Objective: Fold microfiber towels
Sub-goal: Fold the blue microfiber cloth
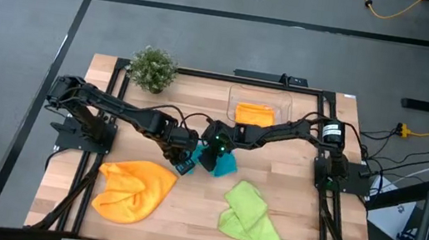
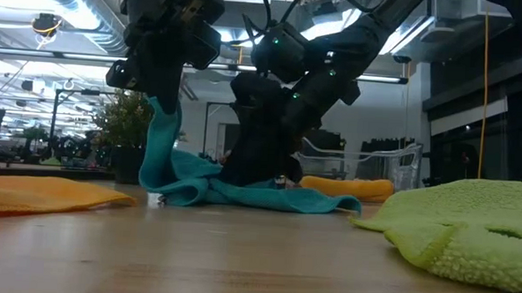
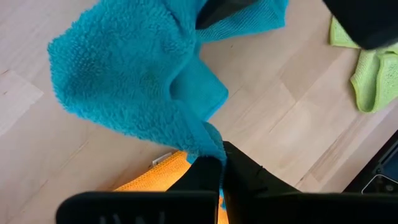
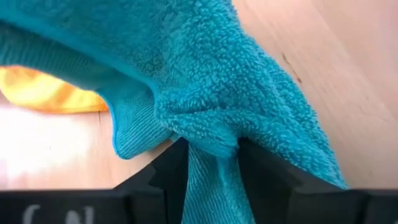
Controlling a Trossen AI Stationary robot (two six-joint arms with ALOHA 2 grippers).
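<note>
Teal towel (image 1: 223, 164) at table centre, stretched between left gripper (image 1: 184, 164), clamped on one raised corner, and right gripper (image 1: 215, 150), part open around bunched cloth just beside; both equally near.

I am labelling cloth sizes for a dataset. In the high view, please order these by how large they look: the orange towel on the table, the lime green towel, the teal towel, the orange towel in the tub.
1. Orange towel on the table
2. Lime green towel, slightly smaller
3. and 4. Unsure: the teal towel is bunched and mostly hidden under both arms, and the orange towel in the tub looks alike in size.
</note>
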